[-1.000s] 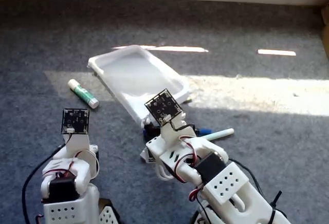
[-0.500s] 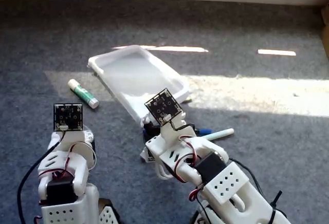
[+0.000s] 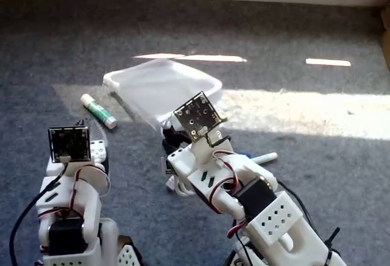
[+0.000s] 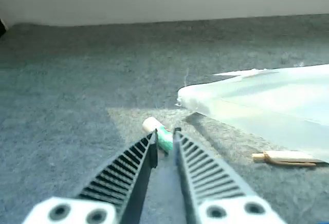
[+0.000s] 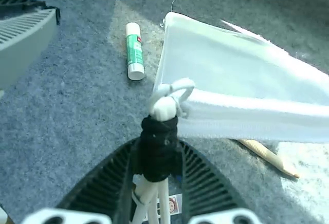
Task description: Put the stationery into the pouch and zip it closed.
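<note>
White translucent pouch [image 3: 158, 86] could be zipped early by the right gripper [image 5: 158, 146] clamped on its black pull [image 5: 160, 131], the green-and-white glue stick [image 5: 134, 51] ungrasped before the barely-parted left gripper [image 4: 164, 136]

- Right pincer [image 5: 159, 151]: jaws closed on the zip pull [image 5: 158, 143], a black-wrapped piece.
- White cord loop [image 5: 174, 91]: joins the zip pull to the near corner of the pouch.
- Pouch [image 5: 241, 85]: white and flat, with its near edge raised above the bench [image 5: 67, 131].
- Glue stick [image 5: 134, 51]: white with a green label, lying flat just beside the pouch's corner and not touching it.
- Pale wooden stick [image 5: 267, 158]: lies on the bench, partly hidden under the pouch.
- Left pincer [image 5: 51, 14]: ribbed grey fingers, beyond the glue stick from the pouch.
- Bench: grey, carpet-like, sunlit around the pouch.
</note>
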{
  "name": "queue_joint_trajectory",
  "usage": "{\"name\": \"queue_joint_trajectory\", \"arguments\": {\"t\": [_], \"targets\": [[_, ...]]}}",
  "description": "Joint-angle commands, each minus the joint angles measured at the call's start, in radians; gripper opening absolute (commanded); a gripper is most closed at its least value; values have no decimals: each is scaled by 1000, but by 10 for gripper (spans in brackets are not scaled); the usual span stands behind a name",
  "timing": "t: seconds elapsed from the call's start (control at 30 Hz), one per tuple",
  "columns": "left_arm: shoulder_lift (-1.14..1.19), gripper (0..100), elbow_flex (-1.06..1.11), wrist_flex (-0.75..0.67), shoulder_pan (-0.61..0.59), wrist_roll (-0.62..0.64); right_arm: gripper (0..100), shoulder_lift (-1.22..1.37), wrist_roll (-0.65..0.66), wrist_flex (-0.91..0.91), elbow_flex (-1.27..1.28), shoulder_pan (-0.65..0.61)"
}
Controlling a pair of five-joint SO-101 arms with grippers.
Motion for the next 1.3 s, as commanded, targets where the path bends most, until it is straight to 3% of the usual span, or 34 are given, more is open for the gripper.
{"name": "queue_joint_trajectory", "arguments": {"t": [0.0, 0.13, 0.6, 0.83, 1.27], "targets": [[-1, 233, -68, 54, 154, 2, 4, -35, 3, 1, -62, 1], [-1, 247, -62, 100, 259, 2, 4, -36, 3, 2, -61, 1], [1, 250, -91, 104, 400, 78, 4, -36, 12, 134, -67, 1], [1, 250, -150, 221, 446, 78, 4, -35, 14, 136, -67, 1], [1, 250, 24, 55, 440, 78, 4, -35, 14, 137, -67, -1]]}}
